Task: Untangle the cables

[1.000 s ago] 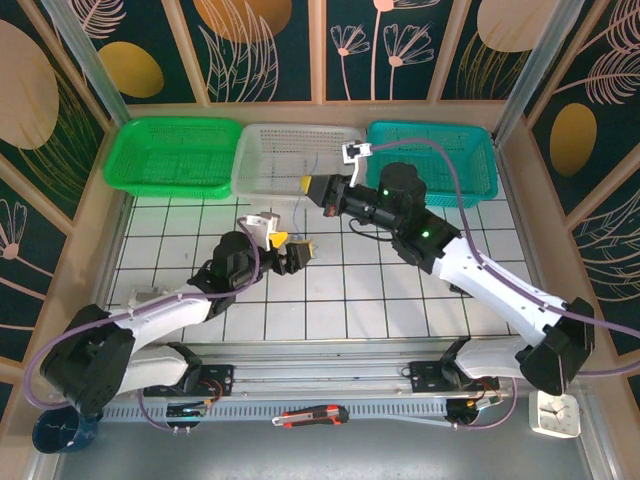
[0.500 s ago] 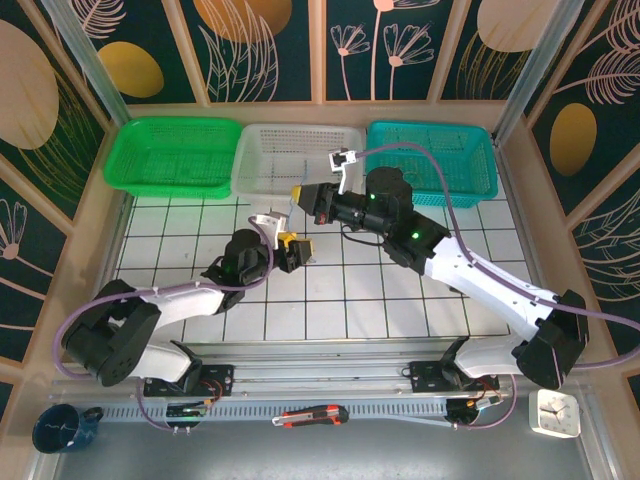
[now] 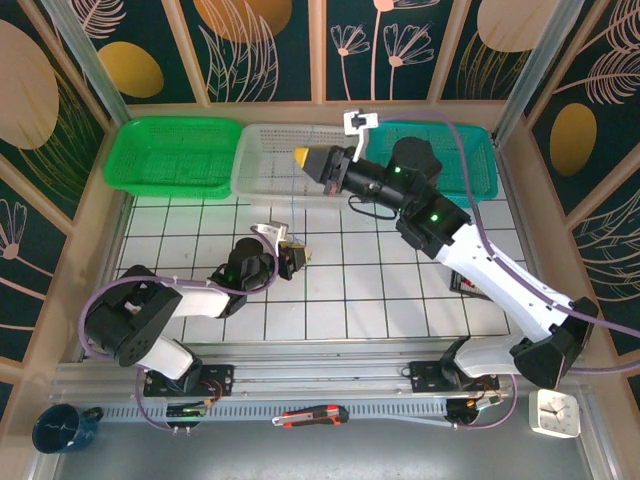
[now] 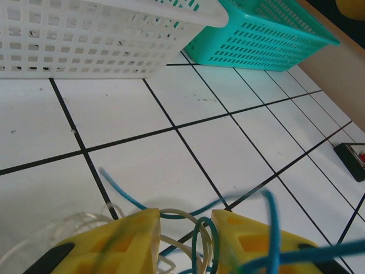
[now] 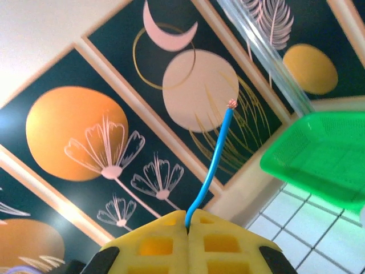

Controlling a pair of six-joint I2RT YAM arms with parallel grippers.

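The cables [image 4: 177, 216] lie as a small tangle of white, teal and blue loops on the white grid table [image 4: 148, 91]. My left gripper [image 4: 185, 214] sits low over them, its yellow fingers [image 4: 120, 245] a narrow gap apart with loops standing in that gap. From above, the left gripper [image 3: 295, 255] rests near the table's middle. My right gripper [image 3: 300, 157] is raised over the white basket [image 3: 265, 130], shut on a thin blue cable [image 5: 214, 160] whose bare end sticks up past the right gripper [image 5: 188, 220]. That blue cable [image 3: 291, 205] hangs down toward the left gripper.
A green basket [image 3: 170, 155] and a teal basket [image 3: 470, 150] flank the white one along the back. A black-and-red device [image 3: 470, 285] lies right of centre. On the front rail are a box cutter [image 3: 310, 415], a mug [image 3: 60, 428] and a small clock [image 3: 555, 415].
My left gripper has narrowed around the tangle and settled lower on the table. The right gripper has lifted up and back over the white basket, drawing the blue cable with it.
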